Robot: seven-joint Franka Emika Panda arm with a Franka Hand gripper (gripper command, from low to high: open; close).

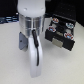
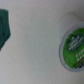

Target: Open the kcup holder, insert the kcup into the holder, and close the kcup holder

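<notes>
Exterior view: my arm [image 1: 31, 30] hangs nearly straight down over the white worktop [image 1: 10, 55], its wide silver-white wrist filling the middle of the frame. My end effector [image 1: 21, 42] shows as a large white curved shape below the wrist; I cannot tell whether it is released or clenched, and no fingertips show in the wrist view either.

The holder [image 1: 61, 34] sits on the worktop off to the exterior view's right of my end effector, apart from it. Its drawer tray is pulled out, with several pods in the round slots, their lids mostly white with red and blue print.

The worktop is plain white and smooth. Behind it the background is dark and too blurred to read.

In the wrist view the kcup [image 2: 71, 46] stands on the worktop below my end effector, its green lid facing the camera. The lid carries pale print, too blurred to read. A green shape [image 2: 5, 27] lies well apart from it.
</notes>
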